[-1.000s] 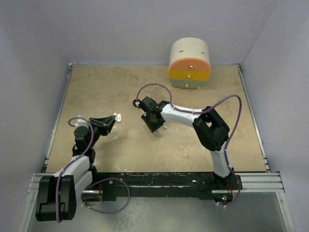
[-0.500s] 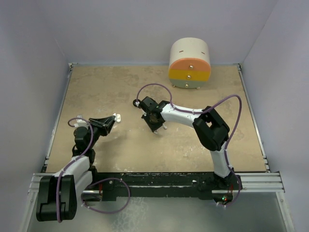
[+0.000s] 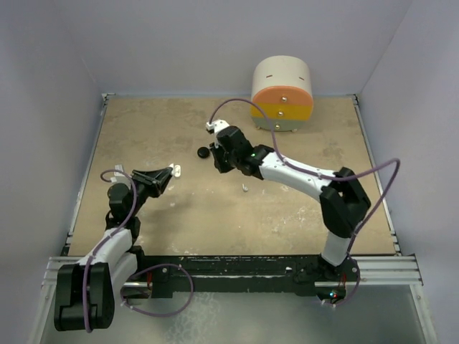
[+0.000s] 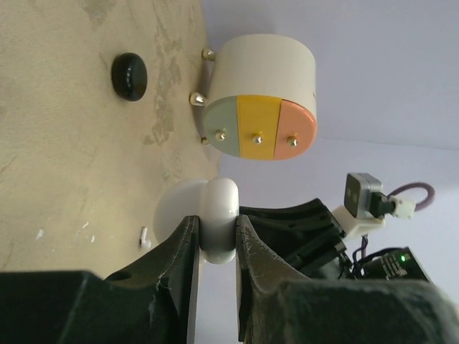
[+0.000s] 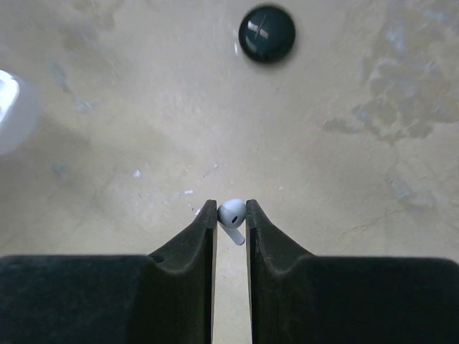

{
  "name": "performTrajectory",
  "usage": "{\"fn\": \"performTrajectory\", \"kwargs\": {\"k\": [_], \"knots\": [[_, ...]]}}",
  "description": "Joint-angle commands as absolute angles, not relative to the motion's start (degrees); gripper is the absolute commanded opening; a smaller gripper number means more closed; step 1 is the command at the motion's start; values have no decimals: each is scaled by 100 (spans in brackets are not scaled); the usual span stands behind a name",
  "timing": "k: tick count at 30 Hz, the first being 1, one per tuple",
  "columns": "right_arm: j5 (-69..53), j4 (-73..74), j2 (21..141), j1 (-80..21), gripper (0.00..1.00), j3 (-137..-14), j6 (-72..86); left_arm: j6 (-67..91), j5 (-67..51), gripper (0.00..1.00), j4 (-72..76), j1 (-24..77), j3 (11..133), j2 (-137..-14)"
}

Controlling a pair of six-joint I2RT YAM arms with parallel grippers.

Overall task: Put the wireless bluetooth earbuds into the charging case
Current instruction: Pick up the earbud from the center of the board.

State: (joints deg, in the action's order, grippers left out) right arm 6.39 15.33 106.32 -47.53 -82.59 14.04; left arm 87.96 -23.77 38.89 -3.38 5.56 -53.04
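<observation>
The right arm has swung away from the middle of the bench (image 3: 215,222) since the earlier frame. It now stretches further toward the back, and its gripper has gone from a bit apart to pinched shut. The left arm has basically not budged.

Left to right: the left gripper (image 3: 167,174) is clamped tight on the white charging case (image 4: 219,204), gripping it edge-on between the fingers. In the left wrist view a white rounded flap sticks out beside the case. That's probably the open lid, but I can't tell which way the sockets face.

Next over, a black disc (image 3: 203,152) lies flat on the bench, just left of the right gripper (image 5: 230,206). That gripper is narrow, holding a white earbud (image 5: 232,215) by its bulb right at the fingertips, with the stem poking out at a slant below them.

A small white piece (image 3: 245,188) lies loose on the bench nearer the arm bases. It could be another earbud, but it's too tiny to be sure. At the back right stands the drum with coloured drawers (image 3: 282,93).

The bit that matters: the case sits to the left of the held earbud and a little nearer the bases, with the black disc close to the line between them. So I reckon the right arm has to carry the bud left, and the stem's axis needs lining up with a socket before it goes down.
</observation>
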Motion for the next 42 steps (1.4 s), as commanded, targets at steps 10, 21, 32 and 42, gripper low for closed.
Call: {"fn": "performTrajectory", "kwargs": {"k": [10,21,32,42], "knots": [[584,-4337,8424,-4652,0,-5033,1951,8649,-2232,0,3725,-16,1676,-5571],[772,-5714,8061,-4446,0,-4395,2057,8700,-1603,0,4232,720,2148,-6514],[1194,-6087,7474,-4410,0,-3894,2443,8857,-1526,0,4574,963,2063,-6462],[736,-6037,7825,-4410,0,-4278,2481,8970,-1487,0,5130,1358,2313,-7051]]}}
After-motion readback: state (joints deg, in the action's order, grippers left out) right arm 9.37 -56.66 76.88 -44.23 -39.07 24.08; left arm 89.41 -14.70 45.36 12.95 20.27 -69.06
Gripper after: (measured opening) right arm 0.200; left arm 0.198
